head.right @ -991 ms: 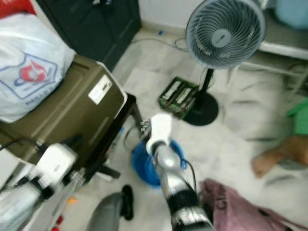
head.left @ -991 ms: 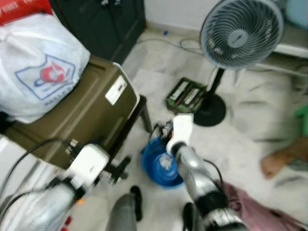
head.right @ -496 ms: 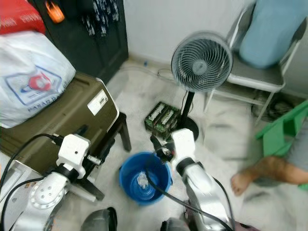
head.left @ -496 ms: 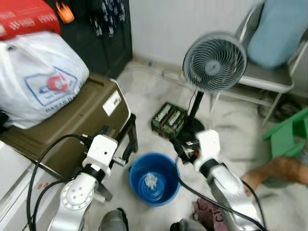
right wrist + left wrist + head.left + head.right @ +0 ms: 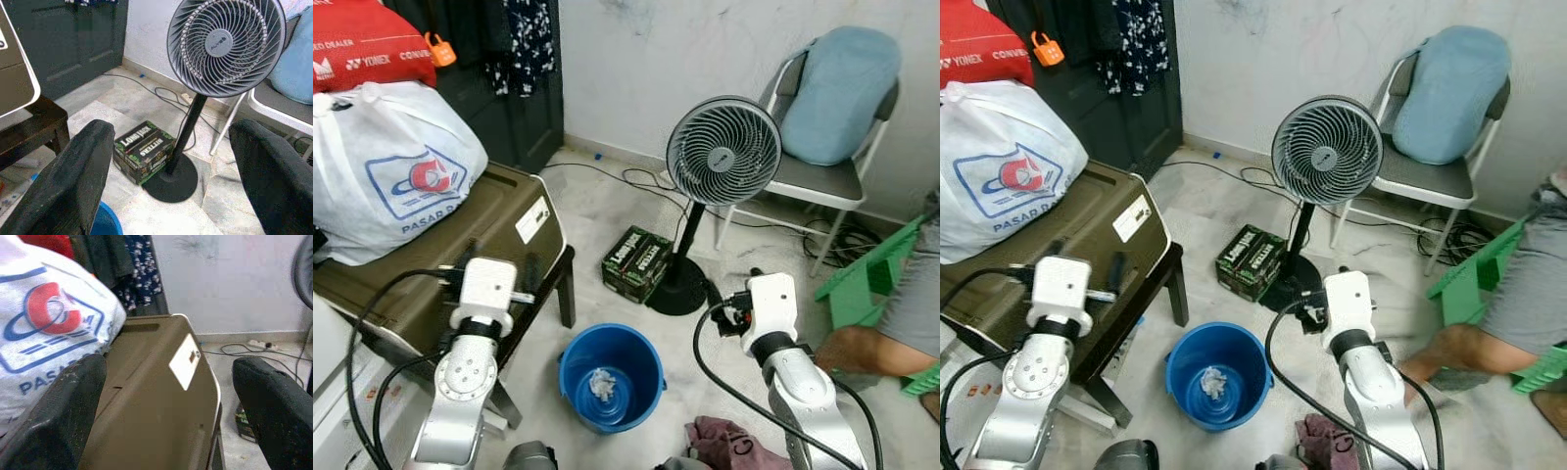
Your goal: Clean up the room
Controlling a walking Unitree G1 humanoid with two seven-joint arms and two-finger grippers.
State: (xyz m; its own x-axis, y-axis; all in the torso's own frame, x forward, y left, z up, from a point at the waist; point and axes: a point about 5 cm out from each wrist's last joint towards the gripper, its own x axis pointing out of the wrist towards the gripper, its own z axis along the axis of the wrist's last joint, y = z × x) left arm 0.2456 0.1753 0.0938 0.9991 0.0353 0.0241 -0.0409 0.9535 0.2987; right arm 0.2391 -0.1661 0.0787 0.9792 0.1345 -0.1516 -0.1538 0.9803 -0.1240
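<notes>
Black and empty, the fingers of my right gripper (image 5: 168, 186) stand wide apart, aimed at the standing fan (image 5: 722, 152) and the green carton (image 5: 636, 261) by its base. My left gripper (image 5: 168, 416) is spread just as wide, pointing over the olive case (image 5: 460, 245) and white bag (image 5: 386, 171). The blue bucket (image 5: 610, 377) with crumpled paper (image 5: 601, 383) in it sits on the floor between my arms, below both. A pink cloth (image 5: 724, 441) lies near my right arm, the nearer one; I judge that the next pickup. A second ago my right gripper hung over the bucket; it has lifted away.
</notes>
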